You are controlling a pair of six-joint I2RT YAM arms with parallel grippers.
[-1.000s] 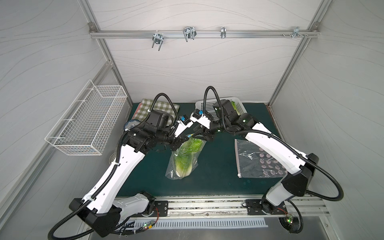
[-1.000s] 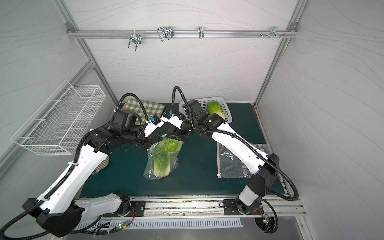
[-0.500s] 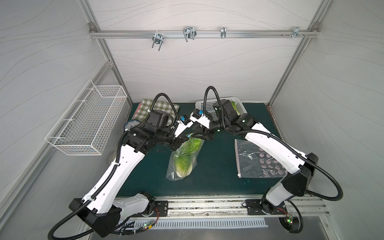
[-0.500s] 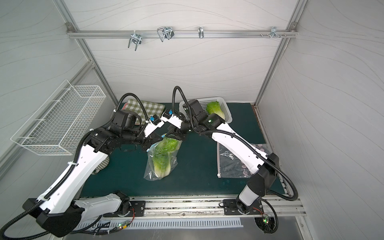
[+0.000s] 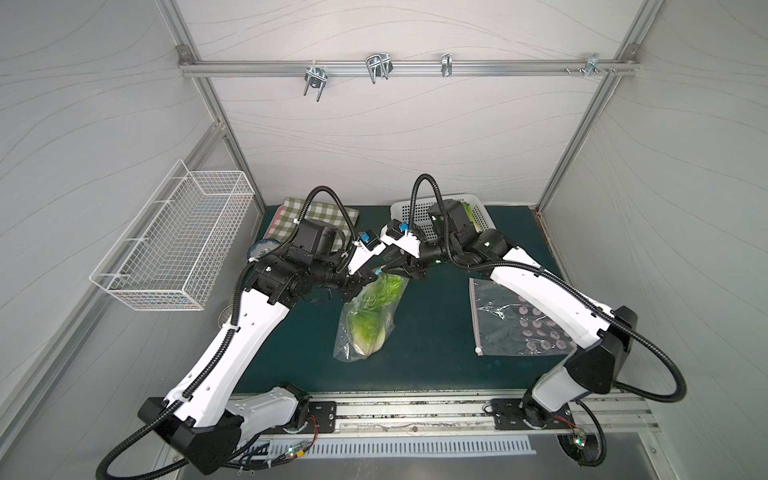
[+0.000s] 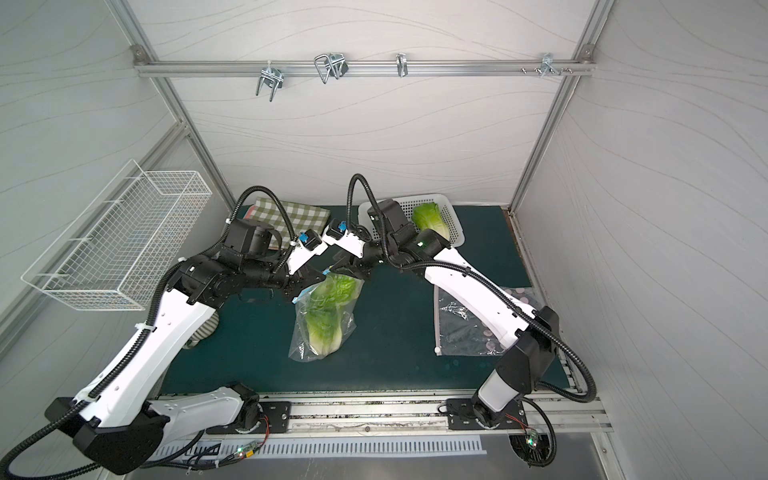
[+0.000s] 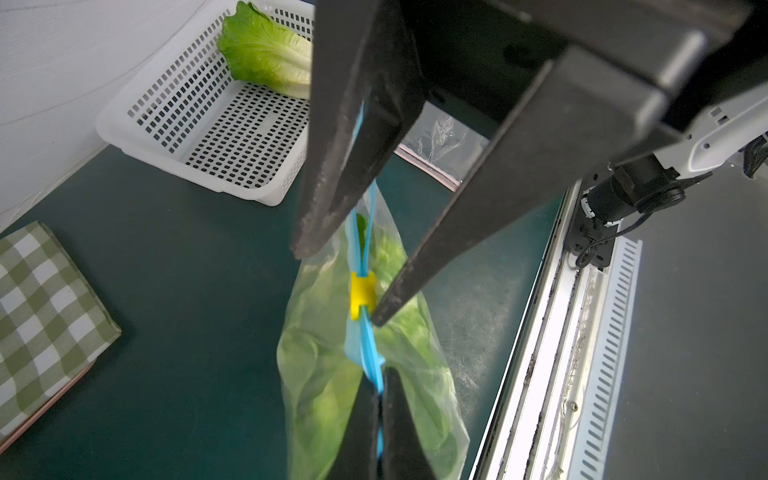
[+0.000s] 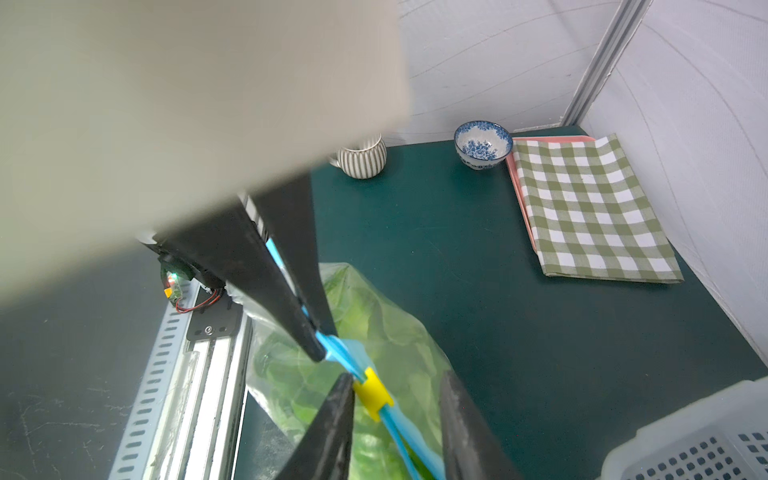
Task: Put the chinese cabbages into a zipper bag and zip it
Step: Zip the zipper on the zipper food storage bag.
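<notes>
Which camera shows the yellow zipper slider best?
Left wrist: the yellow slider shows whole, between the open fingers of the right end effector. Right wrist shows it too, crowded by one finger. In both top views it is too small.

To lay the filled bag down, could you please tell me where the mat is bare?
Bare: between the filled bag and spare zipper bag, and along the front rail. Crowded: its mouth, where left gripper and right gripper meet.

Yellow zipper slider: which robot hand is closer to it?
Right. The right gripper has the yellow slider between its open fingers. The left gripper pinches the blue zip strip farther along.
</notes>
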